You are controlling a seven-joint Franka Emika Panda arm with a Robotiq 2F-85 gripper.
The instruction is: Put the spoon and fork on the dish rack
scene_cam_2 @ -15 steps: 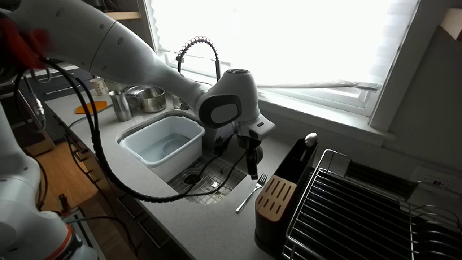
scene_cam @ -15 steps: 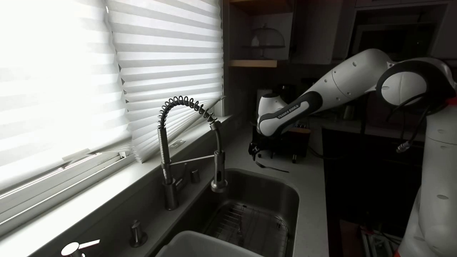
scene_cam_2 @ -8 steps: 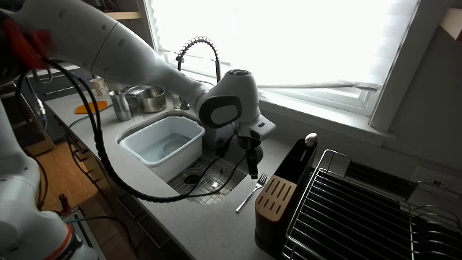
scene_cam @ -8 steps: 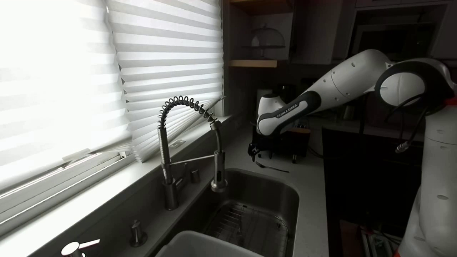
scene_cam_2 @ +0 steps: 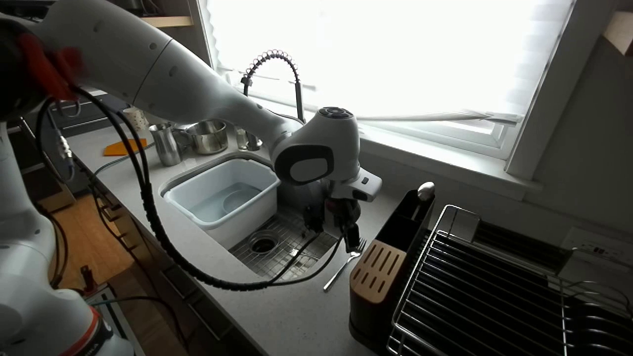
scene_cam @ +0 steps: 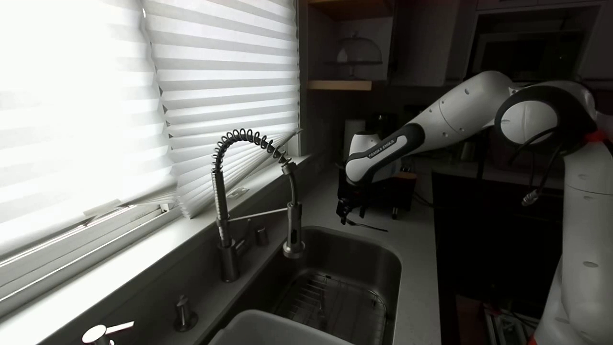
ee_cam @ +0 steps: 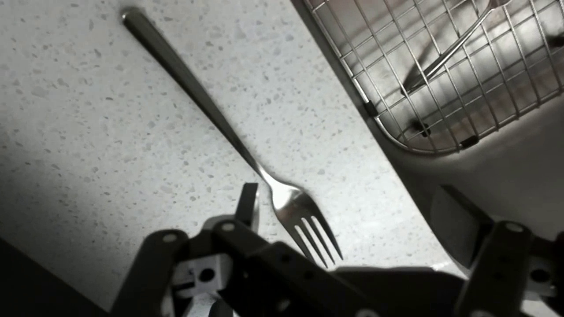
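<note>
A silver fork (ee_cam: 211, 110) lies on the speckled counter beside the sink; it also shows in both exterior views (scene_cam: 368, 227) (scene_cam_2: 341, 272). My gripper (ee_cam: 349, 187) is open and empty above it. In the wrist view the fork's head lies between the fingers, close to the left one; the right finger is over the sink edge. The gripper (scene_cam_2: 334, 240) hangs low over the fork's tines in an exterior view. A spoon (scene_cam_2: 426, 190) stands in the far end of the black caddy (scene_cam_2: 400, 230). The dish rack (scene_cam_2: 474, 291), black with silver wires, stands beside the caddy.
The steel sink holds a wire grid (scene_cam_2: 277, 267) and a white water-filled tub (scene_cam_2: 247, 212). Another utensil (ee_cam: 445, 57) lies on the grid, its head cut off in the wrist view. A spring faucet (scene_cam: 220, 201) rises behind the sink. A pot (scene_cam_2: 207, 136) stands beyond.
My gripper has moved down toward the counter and slightly toward the rack, still open. The fork and the spoon have not moved.
</note>
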